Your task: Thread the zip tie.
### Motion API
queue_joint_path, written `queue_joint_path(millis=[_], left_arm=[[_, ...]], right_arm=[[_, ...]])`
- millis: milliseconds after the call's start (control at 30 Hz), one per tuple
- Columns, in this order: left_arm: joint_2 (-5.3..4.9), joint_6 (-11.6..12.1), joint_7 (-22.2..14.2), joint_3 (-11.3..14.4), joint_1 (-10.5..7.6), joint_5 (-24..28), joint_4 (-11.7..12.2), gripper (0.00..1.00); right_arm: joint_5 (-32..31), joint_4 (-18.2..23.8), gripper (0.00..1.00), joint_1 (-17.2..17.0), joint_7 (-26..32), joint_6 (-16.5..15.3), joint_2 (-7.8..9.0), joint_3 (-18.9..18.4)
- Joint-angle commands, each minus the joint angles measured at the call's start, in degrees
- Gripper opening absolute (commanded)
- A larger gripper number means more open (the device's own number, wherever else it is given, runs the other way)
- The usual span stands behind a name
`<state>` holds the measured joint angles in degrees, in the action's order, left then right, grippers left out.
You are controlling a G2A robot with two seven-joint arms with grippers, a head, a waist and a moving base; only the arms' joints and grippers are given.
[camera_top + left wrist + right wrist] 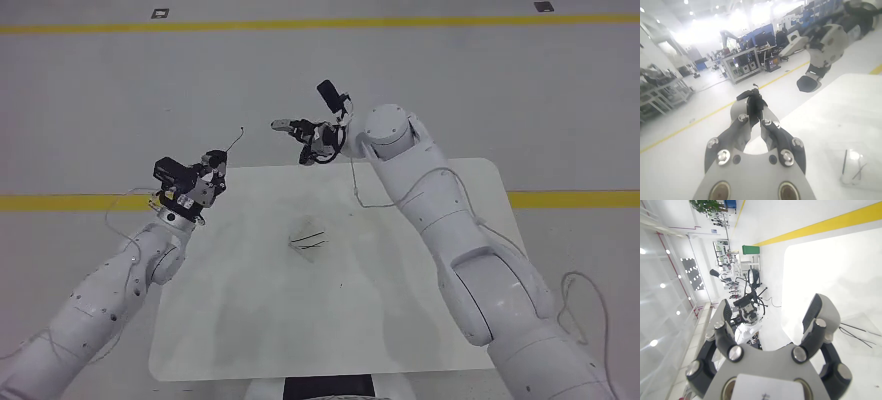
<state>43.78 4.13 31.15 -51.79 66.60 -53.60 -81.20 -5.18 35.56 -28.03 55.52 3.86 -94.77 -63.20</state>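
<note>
White table; left hand pinches slender zip tie.

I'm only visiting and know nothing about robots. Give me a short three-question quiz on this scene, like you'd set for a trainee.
1. True or false: the left pincer is shut on a black zip tie.
2. Where do the spare zip ties lie? A) on the floor B) near the middle of the table C) at the table's near edge
3. Fill in the gap: the right pincer is ____, with nothing in it.

Key: 1 true; 2 B; 3 open.
</note>
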Motion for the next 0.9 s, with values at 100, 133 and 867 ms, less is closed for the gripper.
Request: queue_joint_path(millis=[100,133,867], left_arm=[[-0.63,9.63,-1.34,-4.39,2.88,10.48,-0.46,0.00],[-0.71,10.77,-1.68,-5.10,3.40,12.15,-0.46,0.00],[-0.53,15.35,-17.18,-9.74,7.84,43.37,-5.88,0.00]], right_arm=[[2.34,2.22,1.00,-2.45,2.54,-3.71,1.40,-2.58],[2.86,2.55,1.00,-2.80,2.96,-4.21,1.56,-2.89],[13.81,6.80,1.00,-8.20,6.46,-14.02,2.36,-5.95]])
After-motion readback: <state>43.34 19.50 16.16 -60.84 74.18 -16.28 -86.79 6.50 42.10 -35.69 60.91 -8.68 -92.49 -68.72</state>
